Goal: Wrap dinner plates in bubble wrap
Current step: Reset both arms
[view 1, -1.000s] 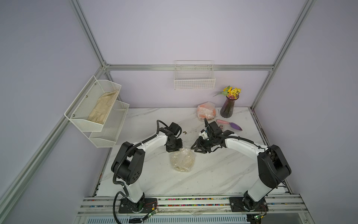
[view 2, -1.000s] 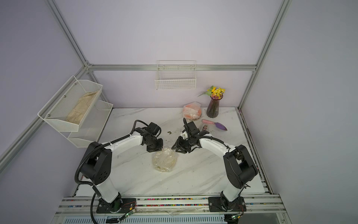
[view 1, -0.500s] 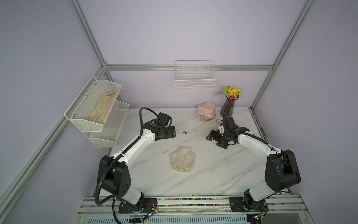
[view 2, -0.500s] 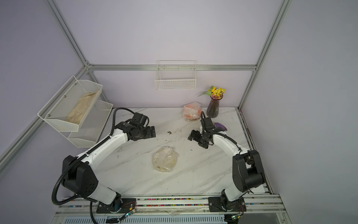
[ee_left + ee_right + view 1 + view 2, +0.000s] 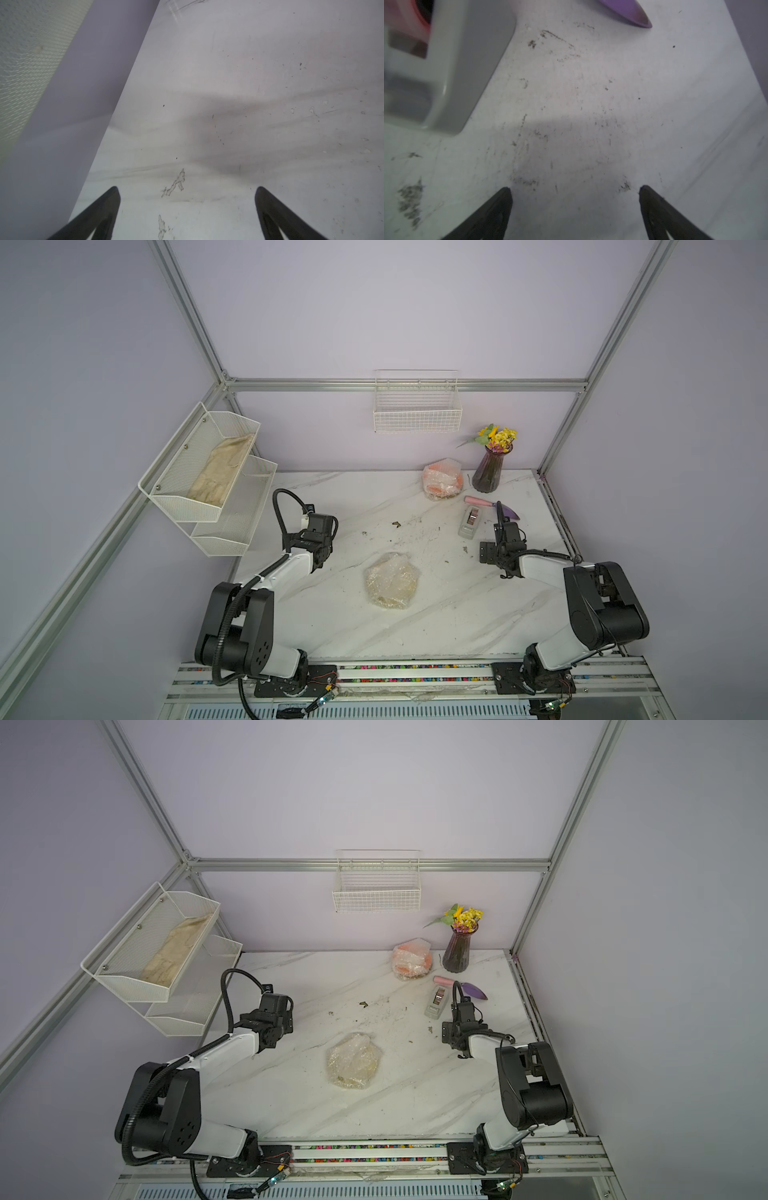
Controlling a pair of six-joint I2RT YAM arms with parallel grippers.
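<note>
a white marble-look counter (image 5: 457, 622) inside a lilac-walled cell, seen from above, with two black-and-white robot arms rising from a rail at its near edge. in the middle of the counter lies a round dinner plate (image 5: 392, 585) fully bundled in crinkly clear bubble wrap (image 5: 399, 566), with pale yellow showing through. nothing touches it, which suggests this bundle is done and simply resting there. a second bundle, an orange plate (image 5: 442, 481) in the same wrap, sits at the back just beside a dark vase of yellow flowers (image 5: 490, 468), probably parked there to keep the working area free. no third plate and no loose sheet can be seen. the left end effector (image 5: 187, 189) hovers low over bare counter near the white mesh wall rack (image 5: 187, 506), its jaws spread wide and holding nothing. the right end effector (image 5: 575, 188) is equally wide open and empty, over scuffed counter just beside a grey tape dispenser (image 5: 446, 72) and near a purple-bladed trowel (image 5: 629, 12). both arms are well apart from the central bundle, one on each side.
</note>
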